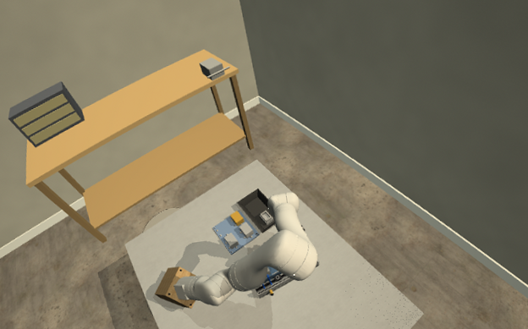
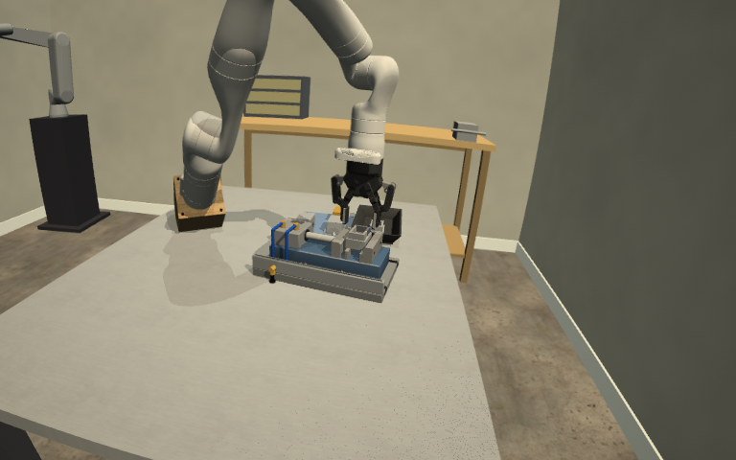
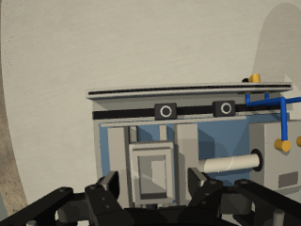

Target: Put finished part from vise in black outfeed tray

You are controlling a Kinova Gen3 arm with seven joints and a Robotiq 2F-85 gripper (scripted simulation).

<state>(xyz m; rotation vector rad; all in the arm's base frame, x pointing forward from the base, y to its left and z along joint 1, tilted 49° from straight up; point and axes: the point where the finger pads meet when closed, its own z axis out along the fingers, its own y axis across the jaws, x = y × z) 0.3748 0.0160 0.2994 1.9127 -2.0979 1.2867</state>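
One open end effector (image 2: 362, 217) just above the vise-held finished part (image 2: 357, 234).

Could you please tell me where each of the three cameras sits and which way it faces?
Top: high in the room, looking down at the table; the arm's links and base show.
Exterior: off the table's near edge, facing the vise; the arm and open gripper show.
Wrist: on the arm's end, looking down; both fingers straddle the pocketed block.
Exterior and wrist share vise and block; the top view barely shows the vise.
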